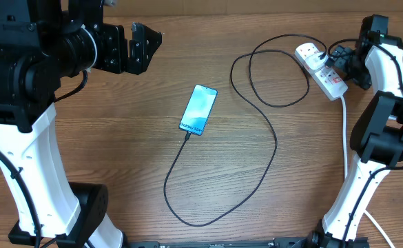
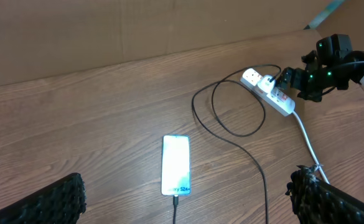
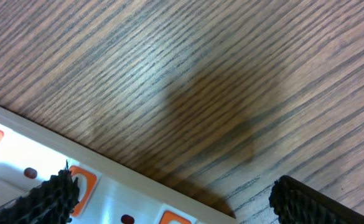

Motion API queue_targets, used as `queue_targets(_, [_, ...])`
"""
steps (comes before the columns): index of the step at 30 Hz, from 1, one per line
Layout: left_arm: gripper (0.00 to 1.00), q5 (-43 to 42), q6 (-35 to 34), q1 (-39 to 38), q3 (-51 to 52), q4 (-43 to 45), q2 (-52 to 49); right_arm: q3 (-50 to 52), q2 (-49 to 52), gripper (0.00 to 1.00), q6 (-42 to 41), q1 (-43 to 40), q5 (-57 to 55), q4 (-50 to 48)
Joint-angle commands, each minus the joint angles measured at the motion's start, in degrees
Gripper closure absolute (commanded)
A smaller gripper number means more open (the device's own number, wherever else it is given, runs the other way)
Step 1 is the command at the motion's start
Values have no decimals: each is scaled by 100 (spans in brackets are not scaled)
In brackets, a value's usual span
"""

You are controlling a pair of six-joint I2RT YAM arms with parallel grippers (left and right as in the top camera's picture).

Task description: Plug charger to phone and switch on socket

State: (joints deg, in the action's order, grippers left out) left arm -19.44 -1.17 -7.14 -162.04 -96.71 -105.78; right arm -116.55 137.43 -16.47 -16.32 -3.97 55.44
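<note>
Phone (image 1: 199, 110) lies face up near the middle of the table (image 1: 118, 138), screen lit. From the left wrist view the charger (image 1: 276, 145) has its small tip right at the phone's bottom edge, so I judge the plugging done, though I can't confirm how deeply it is seated. The cable runs in wide loops over to the socket (image 1: 323, 71) at the far right, where its white plug sits in the strip. That leaves the switch. My right gripper (image 1: 339, 62) hangs just over the socket with its jaws spread wide and nothing between them. The left gripper (image 1: 146, 48) is likewise wide apart and empty, well away at the far left. In the right wrist view I see the strip's white edge and a red switch marking (image 3: 82, 182) close by one fingertip, but several red marks show and I can't tell which serves the occupied outlet. To do this well I would line one fingertip over the switch next to the plug, checking against the overhead view. I would press straight down rather than sideways, since the light strip could skid on the wood. I would also keep clear of the plug and the thick white cord (image 1: 344, 131).
</note>
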Motion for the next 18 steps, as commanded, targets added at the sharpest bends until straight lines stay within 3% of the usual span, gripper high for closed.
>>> queue_targets(1, [0,39,-55,-50,-2,-9,-61,144,105,0,199,48,225,188])
queue_targets(18, [0,39,-55,-50,-2,-9,-61,144,105,0,328,50,433,221])
